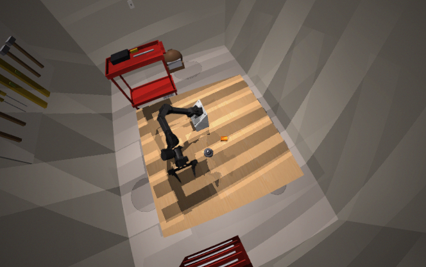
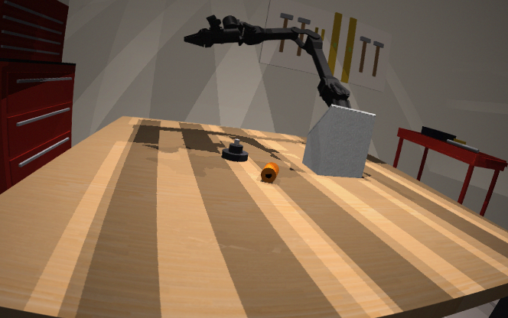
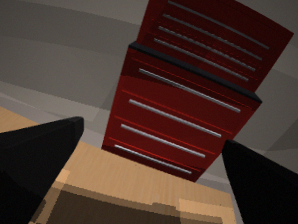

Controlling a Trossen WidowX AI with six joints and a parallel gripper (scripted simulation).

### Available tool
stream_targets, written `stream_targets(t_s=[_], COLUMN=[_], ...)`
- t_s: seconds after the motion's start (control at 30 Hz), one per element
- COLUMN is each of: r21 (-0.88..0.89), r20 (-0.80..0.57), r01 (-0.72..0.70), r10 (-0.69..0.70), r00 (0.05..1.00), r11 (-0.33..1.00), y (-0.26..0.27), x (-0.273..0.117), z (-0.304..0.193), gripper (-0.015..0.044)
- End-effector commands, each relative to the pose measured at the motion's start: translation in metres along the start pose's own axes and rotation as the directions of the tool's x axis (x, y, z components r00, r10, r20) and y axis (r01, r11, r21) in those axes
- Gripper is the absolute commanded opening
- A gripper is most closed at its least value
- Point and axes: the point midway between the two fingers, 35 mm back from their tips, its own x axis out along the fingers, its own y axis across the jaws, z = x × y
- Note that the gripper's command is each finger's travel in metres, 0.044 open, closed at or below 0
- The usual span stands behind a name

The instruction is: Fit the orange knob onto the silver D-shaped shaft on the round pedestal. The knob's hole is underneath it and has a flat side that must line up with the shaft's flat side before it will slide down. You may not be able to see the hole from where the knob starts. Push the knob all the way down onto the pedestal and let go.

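Note:
The orange knob [image 1: 224, 138] [image 2: 271, 171] lies on its side on the table, its dark hole facing the exterior camera. The round dark pedestal [image 1: 208, 153] [image 2: 234, 154] stands on the table near the knob, with the silver shaft [image 2: 237, 141] upright and bare on top. The flat side of the shaft cannot be made out. My gripper [image 1: 187, 180] [image 3: 154, 135] is wide open and empty, high above the table and well away from the knob and the pedestal. Neither the knob nor the pedestal shows in the wrist view.
The arm's grey base block [image 1: 202, 124] [image 2: 338, 143] stands on the wooden table [image 1: 256, 173] [image 2: 191, 244] beside the knob. A red cart [image 1: 154, 91] [image 2: 459, 150] and a red drawer cabinet [image 2: 38, 115] [image 3: 175, 110] stand off the table.

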Motion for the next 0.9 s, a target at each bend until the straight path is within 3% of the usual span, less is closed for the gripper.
stream_targets(t_s=[0.0,0.23,0.47,0.6,0.73,0.87], r21=[0.032,0.075,0.065,0.026,-0.047,-0.093], r20=[-0.11,-0.348,-0.616,-0.772,-0.909,-0.954], r01=[-0.144,-0.414,-0.637,-0.748,-0.85,-0.892], r10=[0.147,0.413,0.533,0.489,0.331,0.217], r00=[0.983,0.842,0.58,0.407,0.254,0.207], r11=[0.989,0.907,0.768,0.663,0.524,0.442], y=[0.07,0.219,0.354,0.412,0.447,0.452], x=[0.018,0.018,-0.038,-0.093,-0.16,-0.193], z=[-0.023,-0.07,-0.127,-0.167,-0.211,-0.232], gripper=[0.044,0.044,0.044,0.044,0.044,0.044])
